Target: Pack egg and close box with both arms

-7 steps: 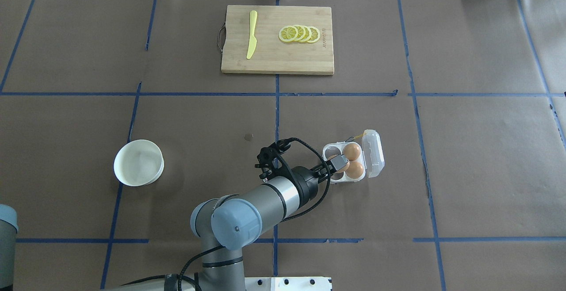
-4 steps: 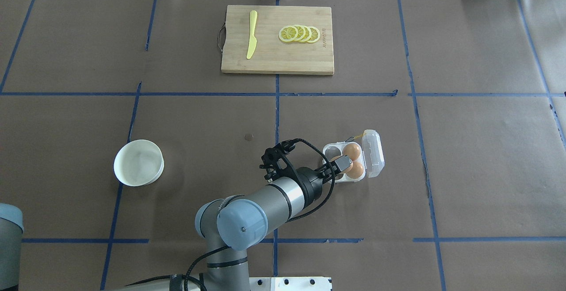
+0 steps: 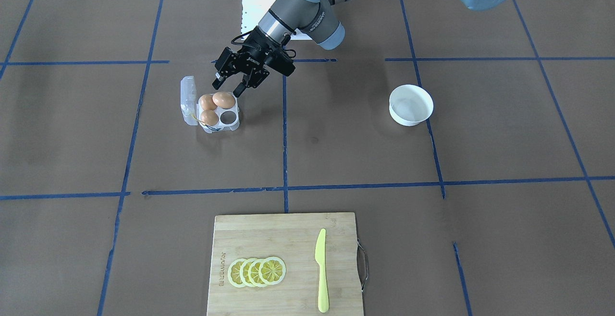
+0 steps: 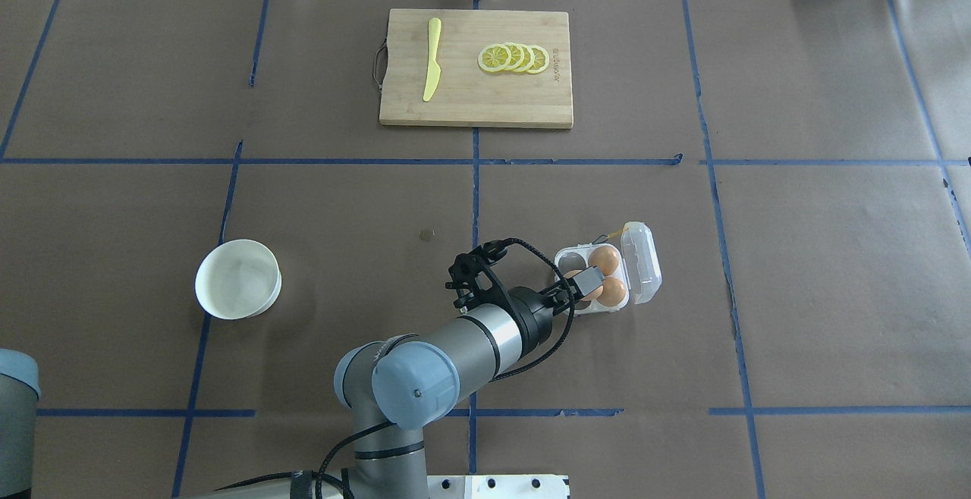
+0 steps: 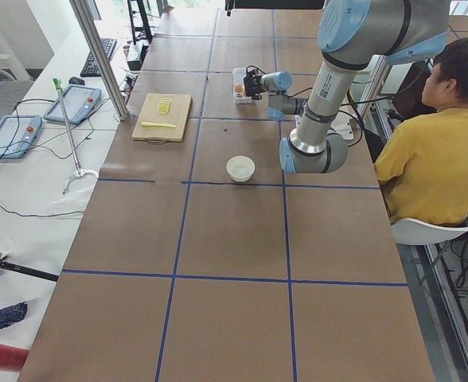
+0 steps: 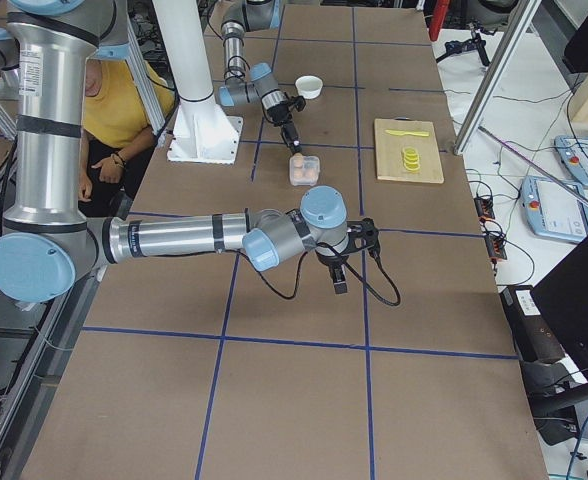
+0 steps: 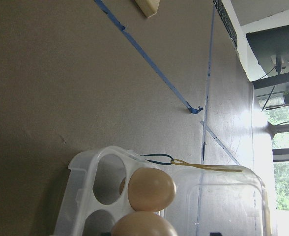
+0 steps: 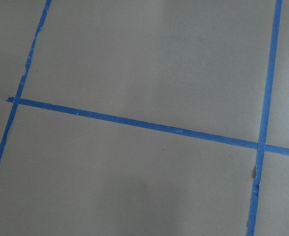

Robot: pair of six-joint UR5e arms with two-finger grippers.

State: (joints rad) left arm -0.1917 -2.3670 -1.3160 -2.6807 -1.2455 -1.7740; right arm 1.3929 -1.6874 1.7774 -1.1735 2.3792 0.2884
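On my front-facing feed the left tool (image 3: 228,87) hangs just above the egg carton (image 3: 234,123), tilted down, its fingers (image 3: 239,89) spread wide and holding nothing. The egg (image 3: 224,100) sits directly under that gap, in the carton cell nearest the robot on the bowl side, lying a little crosswise. I can't tell whether a fingertip touches it. Two more eggs (image 3: 208,109) fill the cells along the lid side, and the fourth cell is vacant. The clear lid (image 3: 187,97) stands open on the side away from the bowl, and a thin yellow band (image 7: 208,167) trails across its hinge edge in the left wrist view.

The right tool (image 6: 339,275) shows only in the right-side camera, hovering over bare counter (image 3: 336,152), well apart from the carton; its fingers are spread wide. Its wrist camera sees only brown surface and blue tape lines (image 8: 134,120).

The white bowl (image 3: 411,87) rests well apart from the carton. Across the counter lies a wooden cutting board (image 3: 288,239) with lemon slices (image 3: 257,272) and a yellow knife (image 3: 322,277).
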